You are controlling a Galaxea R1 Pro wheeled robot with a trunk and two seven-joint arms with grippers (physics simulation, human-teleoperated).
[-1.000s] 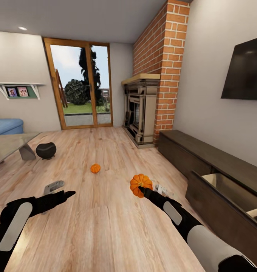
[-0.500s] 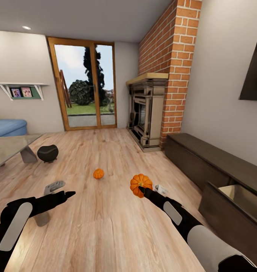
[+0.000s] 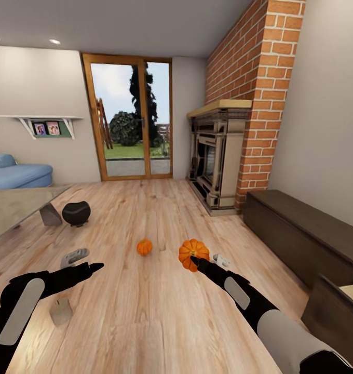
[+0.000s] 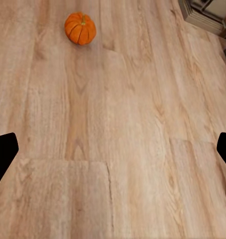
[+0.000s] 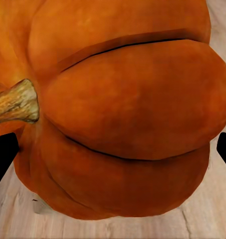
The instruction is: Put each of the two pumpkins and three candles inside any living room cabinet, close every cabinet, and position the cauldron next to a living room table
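Observation:
My right gripper (image 3: pixel 207 259) is shut on a large orange pumpkin (image 3: pixel 193 254), held above the floor; up close, that pumpkin (image 5: pixel 122 114) sits between the fingertips at the picture's sides. A smaller pumpkin (image 3: pixel 144 246) lies on the plank floor ahead and shows again as a small orange pumpkin (image 4: pixel 80 28). My left gripper (image 3: pixel 87 262) is open with nothing in it, its fingers (image 4: pixel 4 157) wide apart over bare floor. A tan candle (image 3: pixel 60 310) stands on the floor near it. The black cauldron (image 3: pixel 76 213) sits beside the glassy table (image 3: pixel 15 205). The dark cabinet (image 3: pixel 301 234) runs along the right wall.
One cabinet drawer (image 3: pixel 337 306) stands pulled out at the lower right. A fireplace (image 3: pixel 218 156) under a brick chimney is ahead on the right, glass doors (image 3: pixel 132 122) straight ahead, a blue sofa (image 3: pixel 18 174) at far left.
The whole picture has shifted right, so the camera has turned left. The TV has left the view, less of the drawer shows, and the candle has come into sight. Both arms hold their pose.

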